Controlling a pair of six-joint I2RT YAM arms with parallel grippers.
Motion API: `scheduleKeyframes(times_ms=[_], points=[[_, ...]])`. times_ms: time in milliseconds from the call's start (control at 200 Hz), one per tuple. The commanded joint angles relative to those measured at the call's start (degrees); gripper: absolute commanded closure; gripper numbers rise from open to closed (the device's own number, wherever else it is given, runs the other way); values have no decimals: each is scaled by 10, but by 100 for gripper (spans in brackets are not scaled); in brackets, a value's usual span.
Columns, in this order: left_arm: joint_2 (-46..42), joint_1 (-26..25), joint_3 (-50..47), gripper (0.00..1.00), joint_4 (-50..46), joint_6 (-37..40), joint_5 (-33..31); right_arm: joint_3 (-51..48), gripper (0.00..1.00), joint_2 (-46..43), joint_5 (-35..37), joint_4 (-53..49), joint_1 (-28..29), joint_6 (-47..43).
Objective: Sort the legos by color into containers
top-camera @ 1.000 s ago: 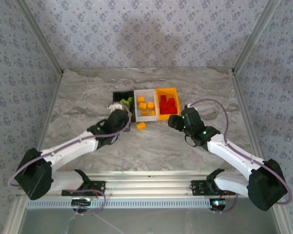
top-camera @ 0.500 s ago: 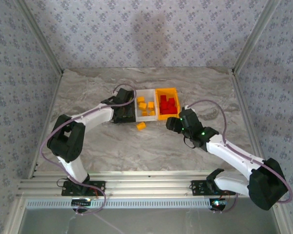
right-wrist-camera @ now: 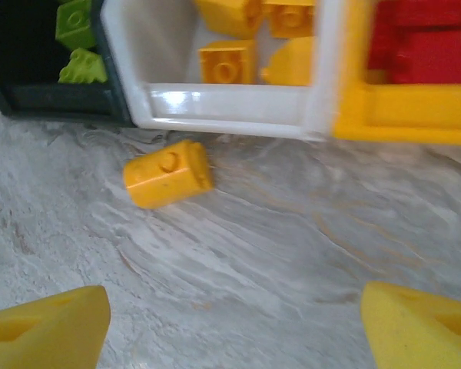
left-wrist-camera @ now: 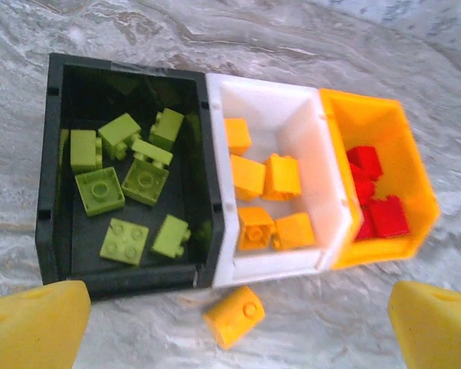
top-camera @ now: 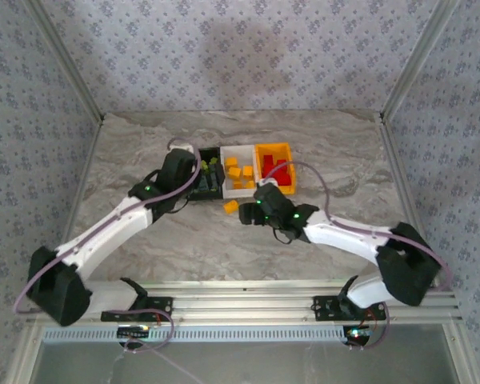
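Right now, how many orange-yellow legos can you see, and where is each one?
6. Five orange-yellow legos lie in the white bin; one loose lego lies on the table just before that bin. Others could hide beneath them.

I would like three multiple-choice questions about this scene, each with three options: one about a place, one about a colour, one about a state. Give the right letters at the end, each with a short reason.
1. Where does the loose orange-yellow brick lie?
A. On the table, just in front of the white bin
B. At the table's far edge
C. Inside a bin

2. What colour are the bricks in the black bin?
A. Red
B. Lime green
C. Blue

3. How does the right gripper stand?
A. Shut on a brick
B. Shut on a bin's rim
C. Open, with nothing between its fingers

Answers:
1 A: the brick rests on the marble by the white bin's near wall.
2 B: the left wrist view shows them lime green on the bin's floor.
3 C: the yellow fingers stand far apart over bare table.
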Motion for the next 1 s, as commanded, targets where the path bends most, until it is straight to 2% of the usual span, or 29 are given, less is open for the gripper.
scheduleKeyframes(times_ms=[0,260,445,590,770,994], points=[[-54,0,-60,0,-21,-15,3,54,13,69,24,11,15,-34],[-174,1,-177,0,-60,-49,-17,162,14,219,50,-13,19,-53],[-203,5,-201,0,-79,-61,-28,230,16,286,53,-33,20,-66],[-206,9,-203,0,-87,-63,-34,260,20,321,45,-44,21,-73],[-206,17,-204,1,-93,-65,-36,274,29,344,30,-53,21,-71],[-210,22,-206,0,-94,-65,-38,246,57,312,20,-38,34,-67]])
